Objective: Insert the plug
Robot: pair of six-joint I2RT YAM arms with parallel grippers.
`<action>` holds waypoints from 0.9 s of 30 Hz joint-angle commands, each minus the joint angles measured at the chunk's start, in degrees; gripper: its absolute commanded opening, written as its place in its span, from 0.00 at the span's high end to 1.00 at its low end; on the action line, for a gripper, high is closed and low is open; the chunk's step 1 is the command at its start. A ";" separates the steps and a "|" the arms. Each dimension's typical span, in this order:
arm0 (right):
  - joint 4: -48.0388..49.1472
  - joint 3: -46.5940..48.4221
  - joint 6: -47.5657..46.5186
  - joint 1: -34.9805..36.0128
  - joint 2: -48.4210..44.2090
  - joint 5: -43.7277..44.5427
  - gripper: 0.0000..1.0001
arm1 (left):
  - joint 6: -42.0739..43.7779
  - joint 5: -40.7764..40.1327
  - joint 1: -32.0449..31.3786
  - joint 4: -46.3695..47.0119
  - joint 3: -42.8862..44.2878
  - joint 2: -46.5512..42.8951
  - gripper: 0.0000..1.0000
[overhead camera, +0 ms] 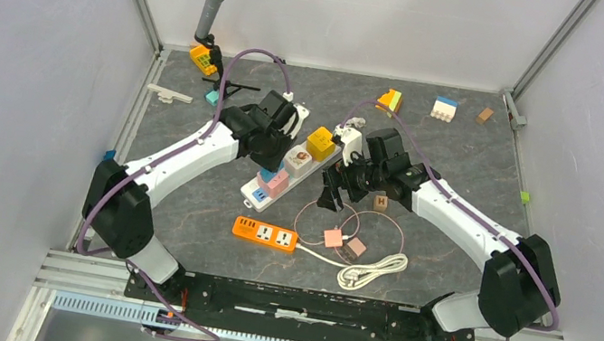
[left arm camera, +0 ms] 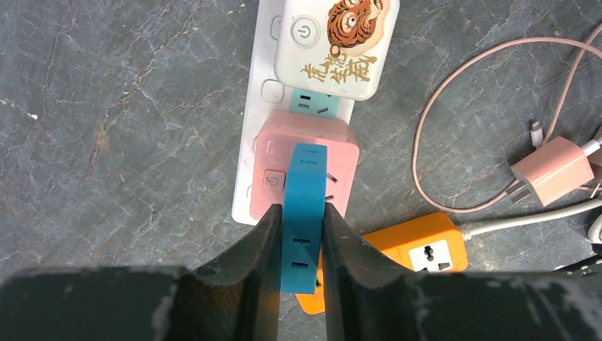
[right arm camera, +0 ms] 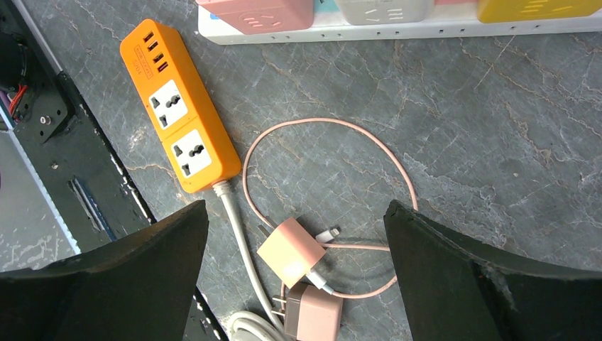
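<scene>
Directly beneath the blue plug (left arm camera: 304, 213) sits a pink adapter (left arm camera: 273, 142).

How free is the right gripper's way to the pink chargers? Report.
Probably free: the right gripper hangs open above the pink chargers, with nothing over them and only their cable looped around.

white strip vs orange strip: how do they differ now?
Load: the white strip carries several adapters, and the left gripper holds a blue plug at its pink adapter; the orange strip has empty sockets.
Length: the white strip is longer than the orange strip.
Ports: the orange strip has USB slots at one end; blue ones show at the near end of the white strip.
Both lie flat on the table.
</scene>
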 commanded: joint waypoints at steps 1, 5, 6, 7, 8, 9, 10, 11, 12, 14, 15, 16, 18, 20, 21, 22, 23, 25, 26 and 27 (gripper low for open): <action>0.21 1.92 -0.59 -0.23 -0.14 -0.24 0.02 | 1.39 -0.62 0.20 -1.38 -2.94 -0.26 0.86; 0.22 1.90 -0.55 -0.24 -0.22 -0.15 0.02 | 1.41 -0.08 0.14 -0.59 -4.73 -0.18 0.90; 0.16 1.89 -0.59 -0.26 -0.23 -0.11 0.02 | 1.41 -0.03 0.10 -0.44 -5.17 -0.23 0.91; 0.17 1.90 -0.57 -0.22 -0.18 -0.07 0.02 | 1.46 0.02 0.11 -0.30 -5.55 -0.23 0.92; 0.22 1.89 -0.59 -0.27 -0.18 -0.06 0.02 | 1.50 0.07 0.07 -0.22 -5.88 -0.15 0.92; 0.21 1.84 -0.55 -0.22 -0.22 -0.06 0.02 | 1.58 0.04 0.11 -0.21 -6.17 -0.05 0.93; 0.15 1.90 -0.57 -0.25 -0.20 -0.10 0.02 | 1.74 0.04 0.11 -0.26 -6.24 0.08 0.94; 0.22 1.90 -0.55 -0.27 -0.22 -0.13 0.02 | 1.85 0.00 0.09 -0.30 -6.52 0.23 0.96; 0.27 1.89 -0.55 -0.21 -0.21 -0.10 0.02 | 1.94 0.03 0.05 -0.30 -6.69 0.28 0.97; 0.30 1.95 -0.55 -0.27 -0.23 -0.07 0.02 | 2.10 -0.13 0.09 -0.22 -7.32 0.45 0.98; 0.30 1.98 -0.59 -0.26 -0.23 -0.07 0.02 | 2.16 -0.15 0.11 -0.21 -7.71 0.61 0.98; 0.30 1.94 -0.55 -0.31 -0.23 -0.11 0.02 | 2.20 -0.27 0.11 -0.21 -7.99 0.74 0.98; 0.36 1.90 -0.53 -0.27 -0.18 -0.13 0.02 | 2.28 -0.19 0.01 0.20 -8.84 0.74 0.98; 0.42 1.90 -0.47 -0.25 -0.14 -0.16 0.02 | 2.21 -0.24 0.02 0.45 -9.64 0.77 0.98; 0.46 1.90 -0.48 -0.20 -0.10 -0.15 0.02 | 2.18 -0.21 0.02 0.57 -10.01 0.65 0.98; 0.47 1.94 -0.46 -0.25 -0.13 -0.15 0.02 | 2.12 -0.23 0.01 0.51 -10.22 0.65 0.98; 0.46 2.06 -0.46 -0.20 -0.11 -0.16 0.02 | 2.12 -0.24 -0.03 0.57 -10.41 0.49 0.98; 0.48 2.30 -0.46 -0.22 -0.04 -0.20 0.02 | 1.95 -0.44 0.02 0.56 -10.38 0.27 0.98; 0.39 2.37 -0.47 -0.27 0.03 -0.15 0.02 | 1.81 -0.58 -0.04 0.53 -10.14 -0.06 0.98; 0.37 2.49 -0.46 -0.24 0.02 -0.20 0.02 | 1.72 -0.76 0.01 0.50 -9.82 -0.37 0.97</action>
